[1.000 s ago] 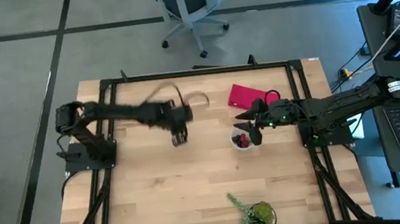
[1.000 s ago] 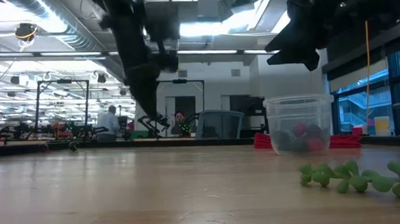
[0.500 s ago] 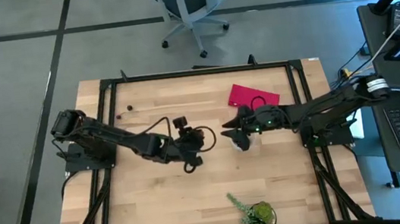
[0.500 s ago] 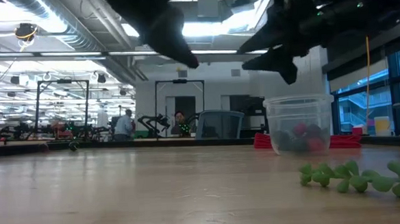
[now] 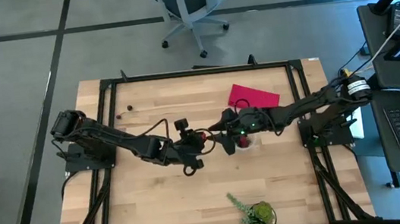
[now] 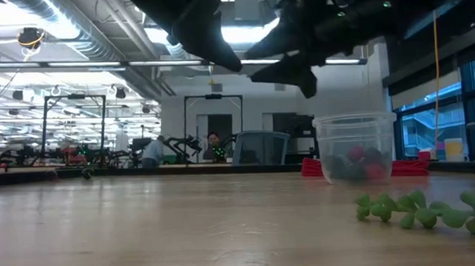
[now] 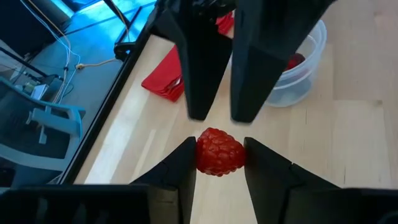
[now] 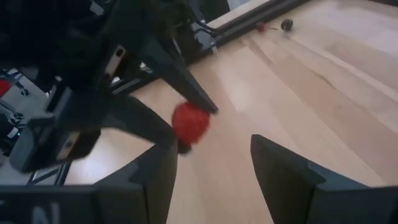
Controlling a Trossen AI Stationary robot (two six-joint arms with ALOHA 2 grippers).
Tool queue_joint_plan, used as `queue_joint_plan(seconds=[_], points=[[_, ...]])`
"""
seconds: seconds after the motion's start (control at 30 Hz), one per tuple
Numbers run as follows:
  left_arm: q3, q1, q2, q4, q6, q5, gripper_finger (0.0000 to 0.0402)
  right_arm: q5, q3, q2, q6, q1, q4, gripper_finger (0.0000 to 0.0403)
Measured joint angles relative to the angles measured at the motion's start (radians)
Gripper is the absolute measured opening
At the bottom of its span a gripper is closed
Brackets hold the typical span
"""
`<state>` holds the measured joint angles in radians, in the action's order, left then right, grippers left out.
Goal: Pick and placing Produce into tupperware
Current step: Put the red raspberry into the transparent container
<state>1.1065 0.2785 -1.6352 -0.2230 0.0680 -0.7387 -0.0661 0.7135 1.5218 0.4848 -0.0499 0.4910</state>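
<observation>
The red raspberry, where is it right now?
The red raspberry is pinched between the left gripper's fingers above the middle of the table, just left of the clear cup, with the right gripper facing it, fingers open.

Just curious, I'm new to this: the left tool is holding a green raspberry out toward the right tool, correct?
Not quite: the raspberry is red, not green, as the left wrist view shows. The left tool is holding it out toward the right tool.

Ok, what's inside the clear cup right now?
The low view shows the clear cup holding a few red and dark fruits at its bottom. From above, the right gripper covers part of it, so an exact count isn't possible.
</observation>
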Motion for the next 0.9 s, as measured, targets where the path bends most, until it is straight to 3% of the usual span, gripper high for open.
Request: queue_joint_plan(seconds=[0.63, 0.77, 0.9], points=[[0.000, 0.000, 0.000, 0.007, -0.028, 0.003, 0.0112, 0.001, 0.116, 0.108, -0.049, 0.000, 0.000, 0.0202], [0.000, 0.001, 0.000, 0.011, -0.028, 0.003, 0.0113, 0.023, 0.123, 0.113, -0.056, 0.001, -0.001, 0.0178], [0.000, -0.001, -0.001, 0.010, -0.030, -0.003, 0.0112, 0.030, 0.124, 0.113, -0.075, 0.000, 0.000, 0.0126]])
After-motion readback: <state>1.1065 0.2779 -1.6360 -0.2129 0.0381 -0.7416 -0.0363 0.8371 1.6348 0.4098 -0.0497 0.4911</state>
